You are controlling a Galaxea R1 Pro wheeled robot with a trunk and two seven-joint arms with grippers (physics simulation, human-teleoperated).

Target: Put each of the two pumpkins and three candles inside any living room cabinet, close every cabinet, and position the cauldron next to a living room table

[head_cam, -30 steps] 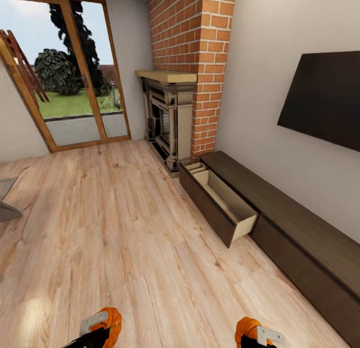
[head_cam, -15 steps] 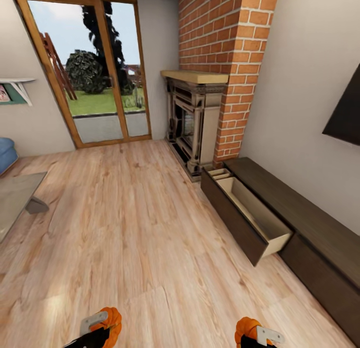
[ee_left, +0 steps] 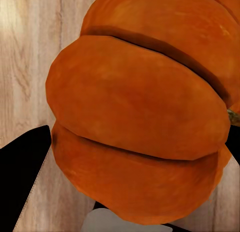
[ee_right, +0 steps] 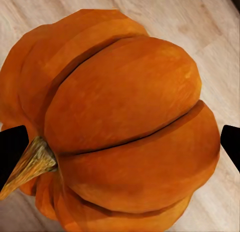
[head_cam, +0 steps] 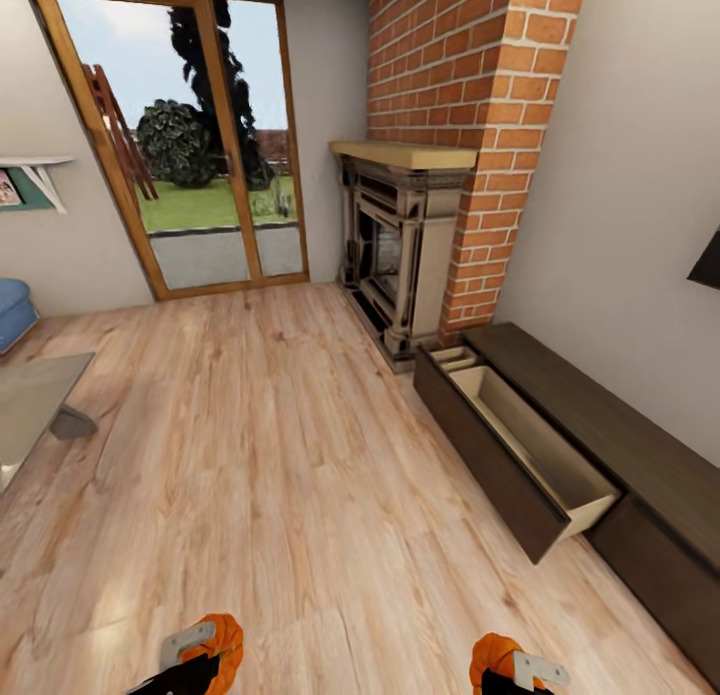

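A bright-orange ribbed pumpkin (ee_left: 142, 117) is seen pinched between the black fingers (ee_left: 22, 182) of the left gripper (head_cam: 195, 655); in the left wrist view it lies between the jaws, with one dark finger pressed against its side and pale wooden floor (head_cam: 250, 455) visible behind it. A second pumpkin (ee_right: 125, 122) is pinched in the same way by the right gripper (head_cam: 510, 665): in the right wrist view black fingertips (ee_right: 12, 147) are seen at both flanks of the fruit, and its short brownish stem (ee_right: 30, 164) juts out just beside one fingertip. In the head view both pumpkins are seen as orange shapes at the lower edge, each with a grey metal bracket of its gripper against it, the two held well apart from each other.

Ahead of the right gripper, well away from its jaws, the long low dark-brown cabinet (head_cam: 610, 445) is set along the wall, and one of its drawers (head_cam: 530, 450) is pulled out, its pale beige inside exposed. Beyond the cabinet a brick chimney (head_cam: 470, 125) with a fireplace (head_cam: 395, 245) is seen, and a glazed door (head_cam: 190, 145) onto a garden. Ahead of the left gripper and far off to its outer side, a corner of the low table (head_cam: 35, 400) with its pale slab top is seen at the picture's edge.
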